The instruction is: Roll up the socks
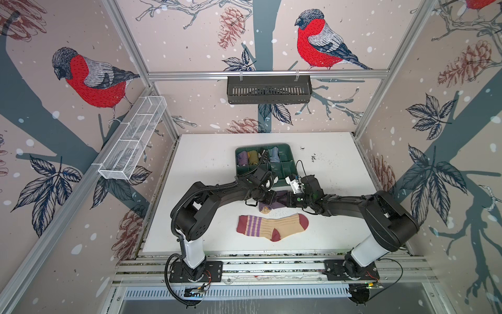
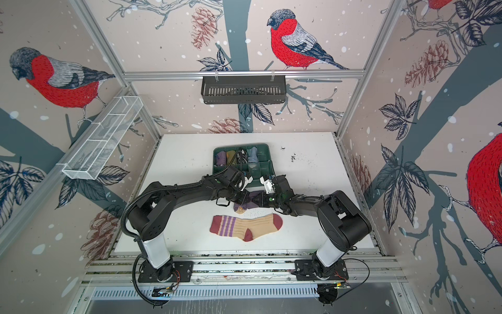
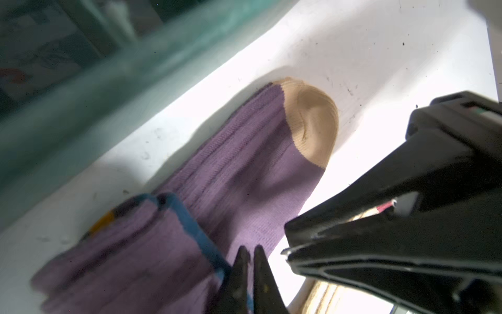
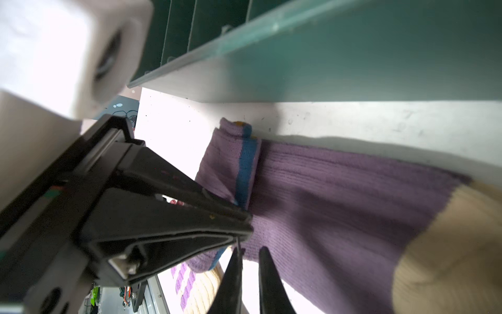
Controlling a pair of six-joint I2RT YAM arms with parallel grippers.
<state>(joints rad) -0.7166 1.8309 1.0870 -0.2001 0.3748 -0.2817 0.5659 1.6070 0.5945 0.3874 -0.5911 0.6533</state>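
Left pincer point(image 3: 250, 248) tight on purple sock point(image 3: 244, 174)

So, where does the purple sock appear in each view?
In a top view: purple sock at centre, just below the green tray.
In a top view: the sock at centre too.
Left wrist: fills the middle.
Right wrist: spans the middle.
Shared landmark: green tray, beside the sock everywhere.

Left arm point(image 1: 217, 190) and right arm point(image 1: 345, 204) bend inward; left gripper point(image 3: 248, 251) pinched shut, right gripper point(image 4: 250, 252) slightly parted.
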